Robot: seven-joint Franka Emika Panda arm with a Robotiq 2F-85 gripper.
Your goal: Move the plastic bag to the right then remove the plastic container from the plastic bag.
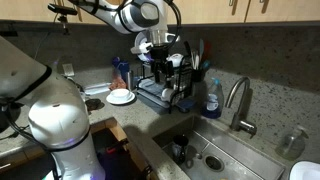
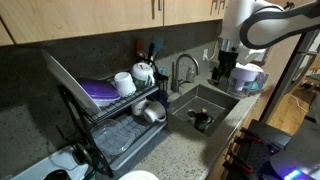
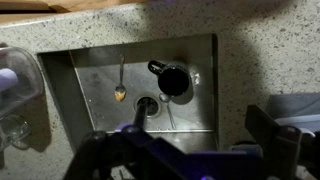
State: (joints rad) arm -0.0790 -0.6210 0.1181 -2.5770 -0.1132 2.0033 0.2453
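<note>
- The arm [image 2: 265, 22] reached in from the upper right of an exterior view, above the counter's [image 3: 260, 60] right end.
- The sink [image 3: 90, 70] was set in the counter and filled the middle of the wrist view.
- A rack [image 2: 110, 130] stood left of the sink and held dishes.
- The faucet [image 2: 183, 68] rose at the sink's far edge, by the wall.
- The bag [image 2: 250, 78] sat on the counter just right of the sink, near the counter's front edge. In the wrist view it showed only at the left edge. I could not tell the container apart from the bag.
- The gripper [image 3: 185, 148] hung over the sink's left side, well away from the bag. Its fingers were spread wide and held nothing.
- A white plate [image 1: 122, 97] lay on the counter past the rack.
- A blue bottle [image 1: 212, 95] stood between rack and faucet.
- A black cup [image 3: 172, 78] lay in the sink near the drain.
- A spoon [image 3: 121, 85] lay in the sink, left of the cup in the wrist view.
</note>
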